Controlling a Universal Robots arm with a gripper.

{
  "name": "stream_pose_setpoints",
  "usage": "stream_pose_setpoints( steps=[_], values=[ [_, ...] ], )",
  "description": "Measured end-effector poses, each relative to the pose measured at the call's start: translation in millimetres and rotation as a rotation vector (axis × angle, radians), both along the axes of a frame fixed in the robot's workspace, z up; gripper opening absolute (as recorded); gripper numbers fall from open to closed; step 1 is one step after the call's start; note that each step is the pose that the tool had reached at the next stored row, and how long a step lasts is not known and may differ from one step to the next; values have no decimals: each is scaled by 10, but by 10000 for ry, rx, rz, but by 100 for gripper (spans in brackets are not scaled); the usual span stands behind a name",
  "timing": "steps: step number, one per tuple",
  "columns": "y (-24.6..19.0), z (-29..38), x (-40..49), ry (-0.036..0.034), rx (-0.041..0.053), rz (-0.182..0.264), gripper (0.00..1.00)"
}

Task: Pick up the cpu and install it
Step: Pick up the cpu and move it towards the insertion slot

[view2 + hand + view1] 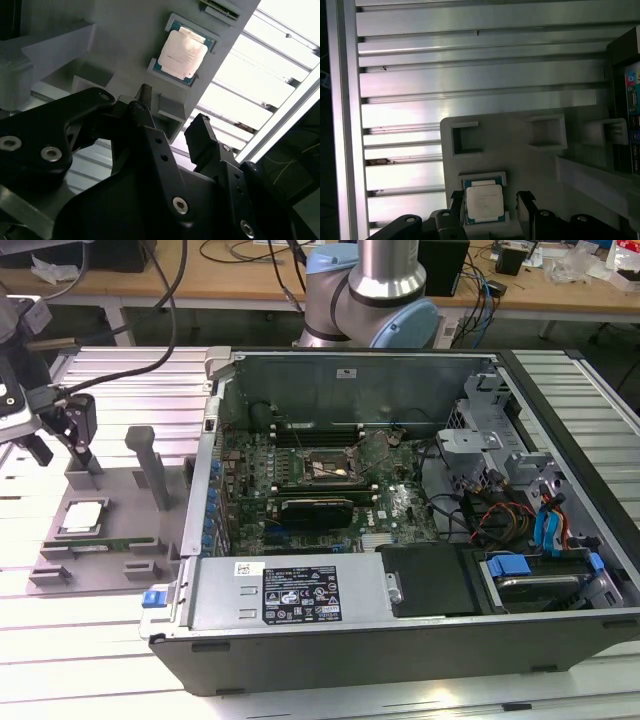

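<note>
Cpu (483, 202) unobscured beneath parted fingers (526, 202), holder (520, 130) partly hidden

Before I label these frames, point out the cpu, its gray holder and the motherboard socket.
cpu (483, 203), first wrist view, middle of its silvery lid.
gray holder (115, 496), exterior view, bare flat of its base.
motherboard socket (327, 471), exterior view, middle of its square opening.
</note>
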State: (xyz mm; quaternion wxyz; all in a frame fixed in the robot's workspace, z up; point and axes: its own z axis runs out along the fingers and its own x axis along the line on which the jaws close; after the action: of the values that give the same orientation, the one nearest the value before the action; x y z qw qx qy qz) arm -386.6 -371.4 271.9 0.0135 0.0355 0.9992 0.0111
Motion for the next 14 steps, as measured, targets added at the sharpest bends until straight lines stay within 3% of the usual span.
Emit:
stream_pose_setpoints(
  steps=[4, 14],
  values=[
    [-1, -4, 0, 0, -121, 7, 55],
    [0, -40, 0, 0, -122, 7, 55]
  ],
)
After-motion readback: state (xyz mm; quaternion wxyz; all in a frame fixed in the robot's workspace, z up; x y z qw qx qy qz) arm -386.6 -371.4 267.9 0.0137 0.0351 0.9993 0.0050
